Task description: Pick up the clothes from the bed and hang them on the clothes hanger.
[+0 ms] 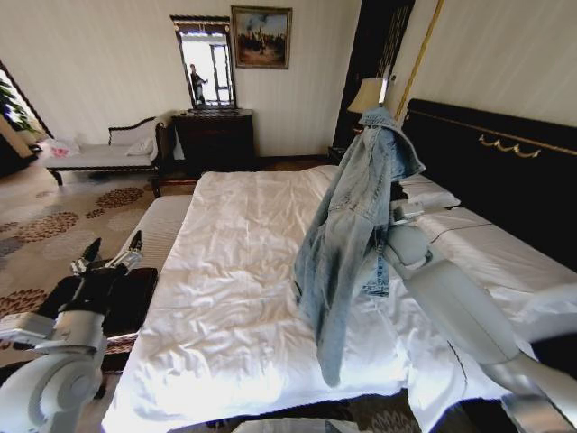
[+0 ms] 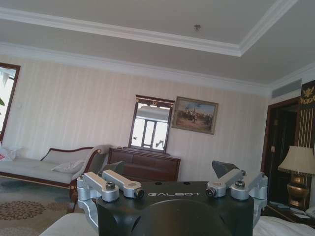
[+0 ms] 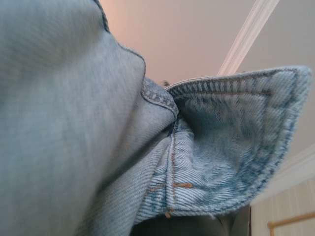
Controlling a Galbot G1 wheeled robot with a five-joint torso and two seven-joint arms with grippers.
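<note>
The right gripper, closed on the cloth, lifts the denim jacket clear above the bed, letting it hang straight for hanging. The left gripper waits beside the bed, its 2 fingers spread and empty.

I see the bed: rumpled white sheets, white pillows at the black headboard, beyond my jaws.

**Jacket hanging above the bed**

The jacket hangs over the bed, toward its right side (the headboard stands right). A daybed and dresser stand beyond; the left gripper is left of the bed.
</note>
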